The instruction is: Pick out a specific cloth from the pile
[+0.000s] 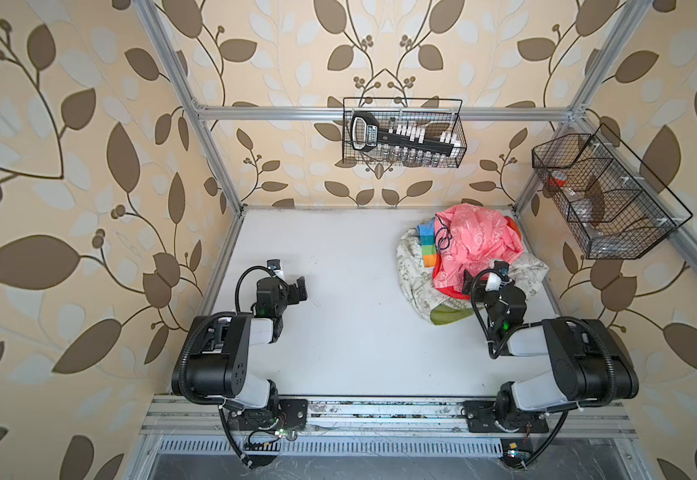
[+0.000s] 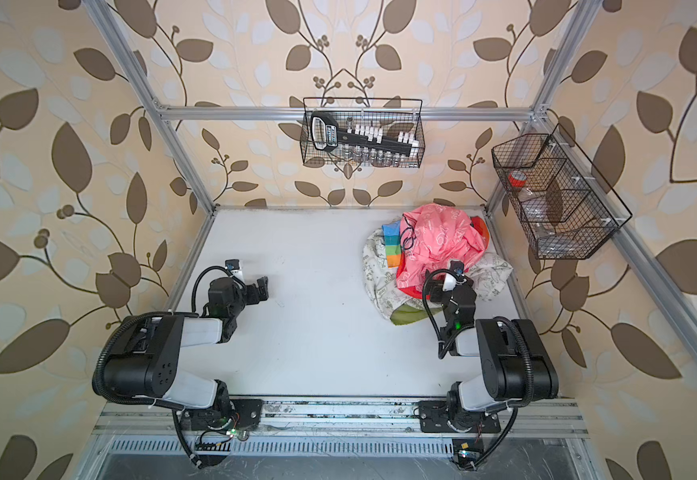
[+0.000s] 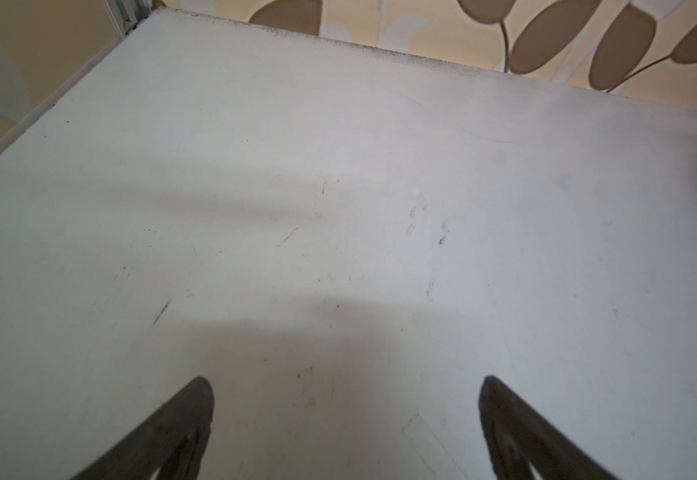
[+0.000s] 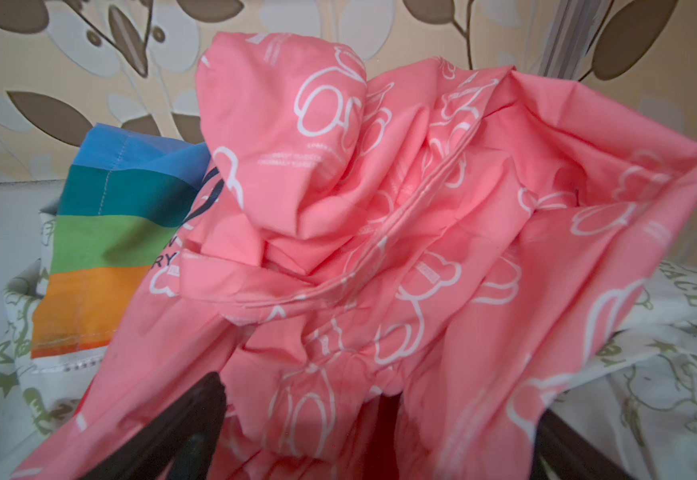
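In both top views the left hand (image 1: 299, 289) (image 2: 261, 286) is sitting at about 9 o'clock on the white surface (image 1: 338, 332), well apart from every fabric. Its wrist view is showing the left hand (image 3: 346, 415) with its two fingers spread wide and only bare surface between them.

The pile (image 1: 463, 266) is lying at about 2 o'clock on the surface, close to the far right corner. The white-and-green cloth (image 1: 411, 270) (image 2: 375, 266) is lying at the bottom of it. Its long axis is running roughly from 9 to 3 o'clock, with printed edges sticking out on both sides. Its lime-green lining (image 1: 446, 316) is poking out toward 6 o'clock. A striped cloth (image 1: 427, 245) is resting on its 9 o'clock part. A pink cloth (image 1: 479, 241) is heaped on top, and a red cloth (image 1: 456, 293) is peeking out beneath the pink one.

The right hand (image 4: 380, 403) is reaching into the pile's 6 o'clock side. Its fingers are spread wide, with folds of the pink cloth (image 4: 338, 208) draping between them. The white-and-green cloth (image 4: 670, 374) is lying just beside it.
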Controlling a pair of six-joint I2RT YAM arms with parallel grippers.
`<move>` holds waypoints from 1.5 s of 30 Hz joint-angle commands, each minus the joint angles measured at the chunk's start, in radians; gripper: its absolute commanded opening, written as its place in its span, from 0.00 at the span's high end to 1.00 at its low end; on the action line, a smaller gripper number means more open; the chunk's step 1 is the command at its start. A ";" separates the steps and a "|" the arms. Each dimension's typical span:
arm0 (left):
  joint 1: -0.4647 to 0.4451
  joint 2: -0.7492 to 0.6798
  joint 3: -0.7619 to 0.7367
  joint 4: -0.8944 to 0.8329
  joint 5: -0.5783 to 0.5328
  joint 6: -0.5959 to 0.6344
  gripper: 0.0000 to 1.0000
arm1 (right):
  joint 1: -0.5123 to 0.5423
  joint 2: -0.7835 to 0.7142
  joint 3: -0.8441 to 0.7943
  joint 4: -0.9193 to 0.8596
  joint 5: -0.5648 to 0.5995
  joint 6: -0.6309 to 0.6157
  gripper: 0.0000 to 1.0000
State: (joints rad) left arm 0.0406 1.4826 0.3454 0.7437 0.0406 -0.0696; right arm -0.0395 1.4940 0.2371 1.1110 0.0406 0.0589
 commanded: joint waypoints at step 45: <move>-0.056 -0.154 0.180 -0.389 -0.006 0.046 0.01 | 0.072 -0.111 0.288 -0.638 0.133 0.041 0.01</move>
State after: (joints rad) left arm -0.0078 1.4151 0.4583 0.5037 0.0231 -0.0219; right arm 0.0010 1.4197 0.4797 0.7071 0.0986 0.0788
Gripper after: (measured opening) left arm 0.989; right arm 0.995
